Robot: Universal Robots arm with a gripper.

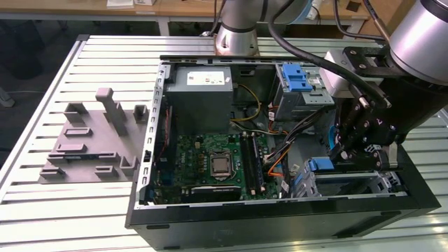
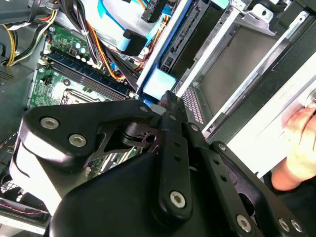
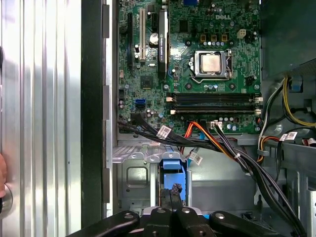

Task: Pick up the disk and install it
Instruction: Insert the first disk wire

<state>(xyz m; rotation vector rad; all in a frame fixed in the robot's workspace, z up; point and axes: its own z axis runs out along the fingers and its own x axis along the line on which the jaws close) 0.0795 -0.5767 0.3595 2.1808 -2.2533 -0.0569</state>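
Note:
The disk sits in the metal drive bay at the front corner of the open computer case, on the exterior view's right. Its blue plastic handle [image 1: 321, 164] faces the motherboard and also appears in both wrist views [image 2: 159, 83] [image 3: 173, 170]. My gripper [image 1: 347, 156] hangs just above that bay. In both wrist views the gripper [image 2: 167, 97] [image 3: 173, 193] has its black fingers pressed together, with the tips at the disk's blue handle. No gap shows between the fingers. The rest of the disk's body is mostly hidden inside the bay and behind my gripper.
A grey power-supply box [image 1: 203, 94] and a drive cage with a blue latch [image 1: 299, 79] stand at the back of the case. The motherboard [image 1: 217, 163] and cable bundles [image 3: 222, 143] lie beside the bay. A grey fixture plate [image 1: 87, 142] lies on the slatted table. A person's hand [image 2: 301, 143] rests at the table's edge.

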